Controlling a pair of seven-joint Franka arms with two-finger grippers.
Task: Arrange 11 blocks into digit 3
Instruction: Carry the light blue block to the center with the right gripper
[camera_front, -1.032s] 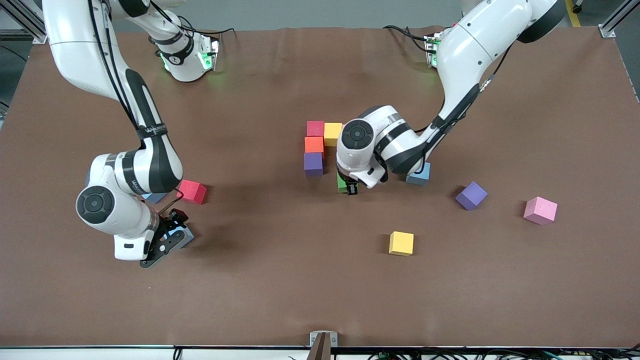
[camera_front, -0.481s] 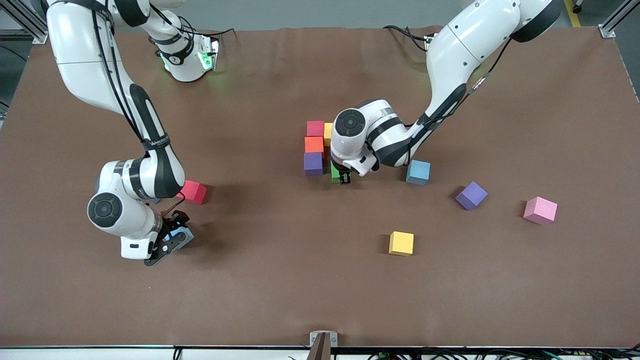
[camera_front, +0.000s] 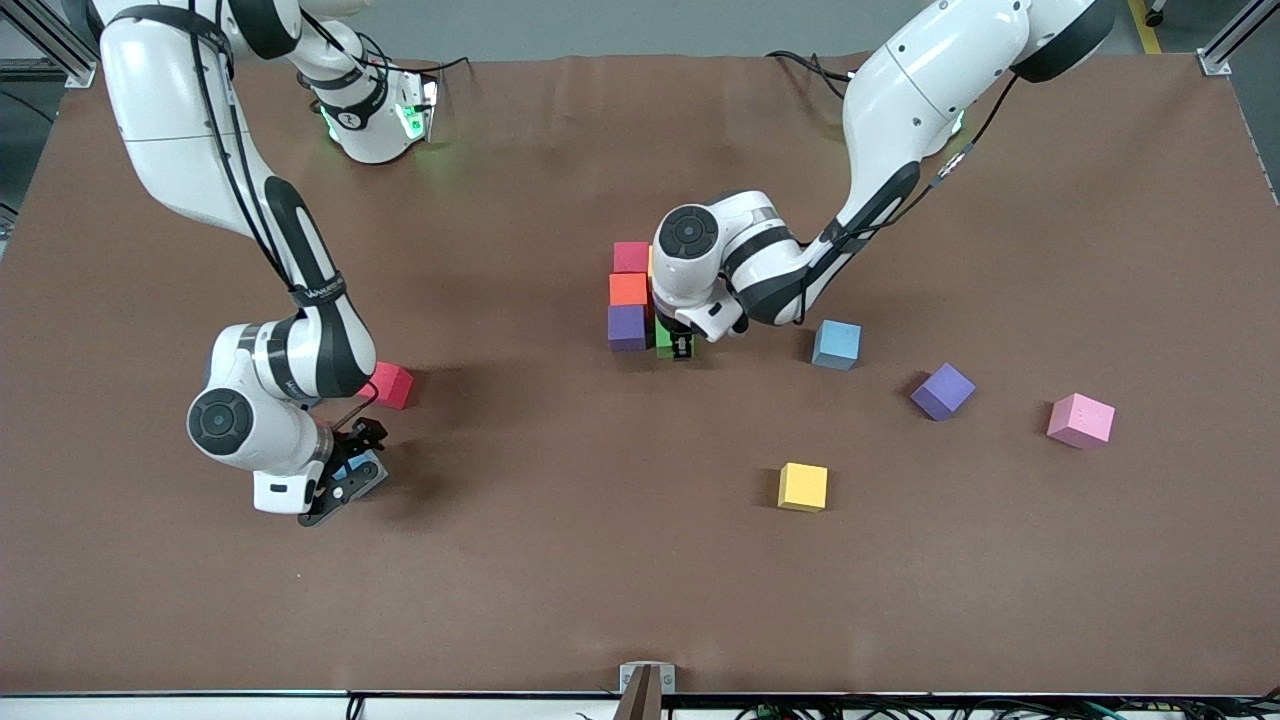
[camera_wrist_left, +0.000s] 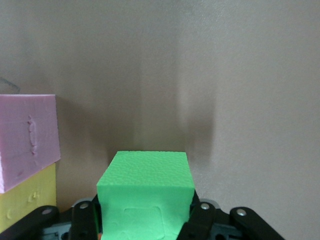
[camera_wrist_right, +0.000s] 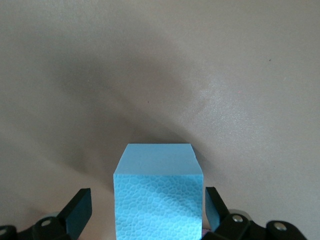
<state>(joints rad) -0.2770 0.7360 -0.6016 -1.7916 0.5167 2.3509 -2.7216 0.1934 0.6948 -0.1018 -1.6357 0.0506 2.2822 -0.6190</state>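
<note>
building: the digit 3 (camera_front: 632, 295) is only begun, mid-table: a red block (camera_front: 630, 256), an orange block (camera_front: 628, 289) and a purple block (camera_front: 627, 326) run in a touching column toward the front camera, with a yellow block (camera_wrist_left: 25, 200) beside the red one, mostly hidden under the left arm.
green block (camera_front: 665, 345): clamped in the left gripper (camera_front: 682, 348), fingers closed on its sides, just beside the purple block; judged to be starting the middle arm of the figure.
light blue block (camera_wrist_right: 159, 200): sits between the wide-spread fingers of the right gripper (camera_front: 345, 478), not squeezed; it lies near the front, toward the right arm's end of the table; a grasp looks due next.
second red block (camera_front: 388, 384): just beside that gripper, farther from the camera.
loose blocks: another light blue (camera_front: 836, 344), a purple (camera_front: 943, 390), a pink (camera_front: 1080, 420) and a yellow (camera_front: 803, 486) lie scattered toward the left arm's end, waiting their turn.
</note>
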